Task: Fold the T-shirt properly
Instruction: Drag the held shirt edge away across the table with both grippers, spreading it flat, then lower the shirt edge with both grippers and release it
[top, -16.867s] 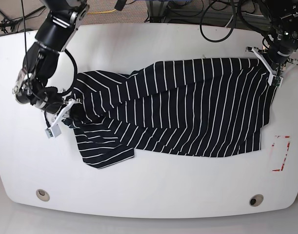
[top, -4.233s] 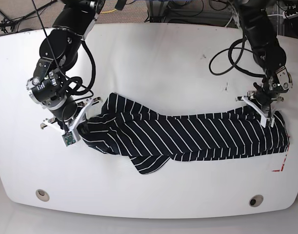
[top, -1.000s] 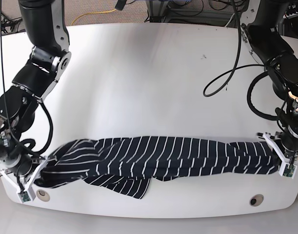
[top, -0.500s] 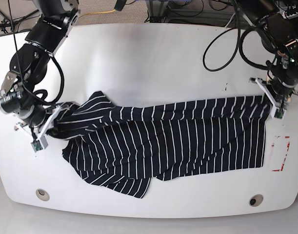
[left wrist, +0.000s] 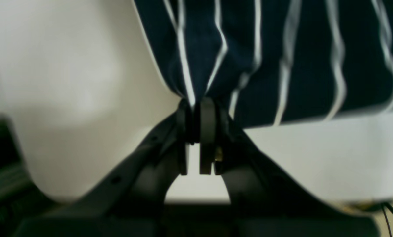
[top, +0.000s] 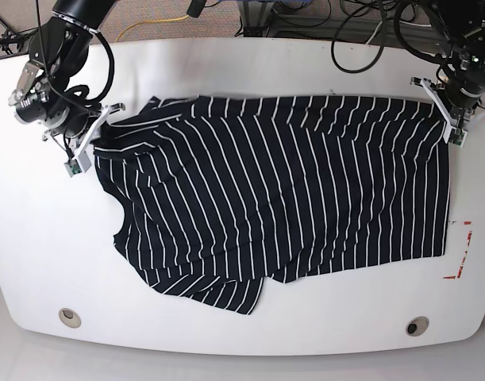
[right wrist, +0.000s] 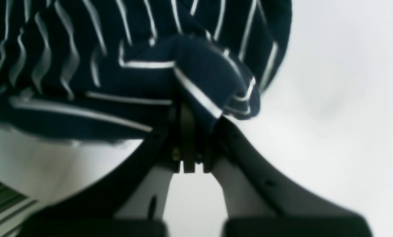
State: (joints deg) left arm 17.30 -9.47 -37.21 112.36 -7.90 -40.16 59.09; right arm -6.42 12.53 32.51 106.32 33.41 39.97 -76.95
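Note:
The T-shirt point(top: 290, 190) is dark navy with thin white stripes and lies spread wide over the white table point(top: 242, 71), its top edge stretched between both grippers. My left gripper point(top: 451, 125) is at the far right and is shut on the shirt's upper right corner; the left wrist view shows the fabric point(left wrist: 235, 49) pinched in the gripper point(left wrist: 196, 112). My right gripper point(top: 90, 136) is at the far left, shut on the bunched upper left corner point(right wrist: 183, 72). A crumpled flap point(top: 218, 290) lies at the lower left.
Red tape marks point(top: 458, 254) sit on the table at the right edge. Two round holes point(top: 67, 316) point(top: 417, 325) lie near the front edge. Cables point(top: 361, 32) run behind the table's far edge.
Both grippers have moved away from the front edge toward the table's far side, pulling the shirt with them. The shirt has gone from a narrow bunched band to a wide spread sheet.

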